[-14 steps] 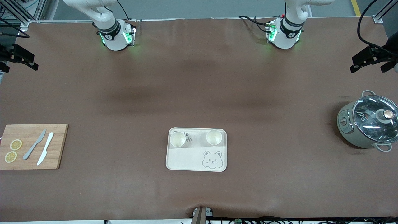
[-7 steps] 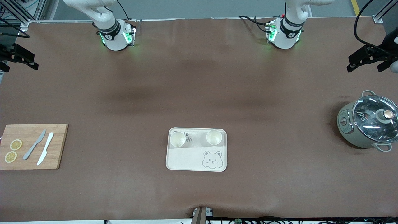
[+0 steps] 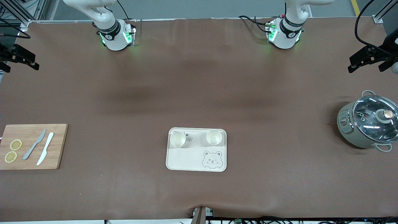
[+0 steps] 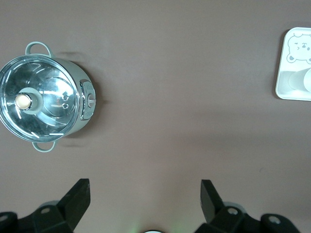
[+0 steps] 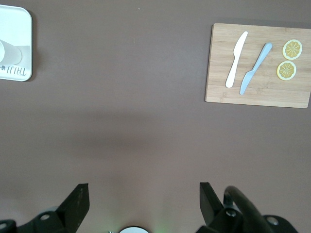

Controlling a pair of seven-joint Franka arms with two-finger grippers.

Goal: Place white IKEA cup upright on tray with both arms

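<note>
The cream tray (image 3: 186, 158) with the grey bear drawing lies mid-table, close to the front camera. Two white cups stand upright on it, side by side: one (image 3: 178, 139) toward the right arm's end, one (image 3: 214, 137) toward the left arm's end. My left gripper (image 3: 367, 59) hangs open and empty over the table's edge at the left arm's end, above bare mat (image 4: 144, 194). My right gripper (image 3: 21, 59) hangs open and empty over the edge at the right arm's end (image 5: 143, 194). Each wrist view shows only a corner of the tray (image 4: 294, 63) (image 5: 14, 29).
A grey cooking pot (image 3: 368, 124) with a glass lid stands at the left arm's end; it also shows in the left wrist view (image 4: 43, 99). A wooden cutting board (image 3: 56, 146) with two knives and two lemon slices lies at the right arm's end, and shows in the right wrist view (image 5: 218, 73).
The left gripper has shifted slightly at the table's edge. The right gripper, the cups and the tray have not visibly moved.
</note>
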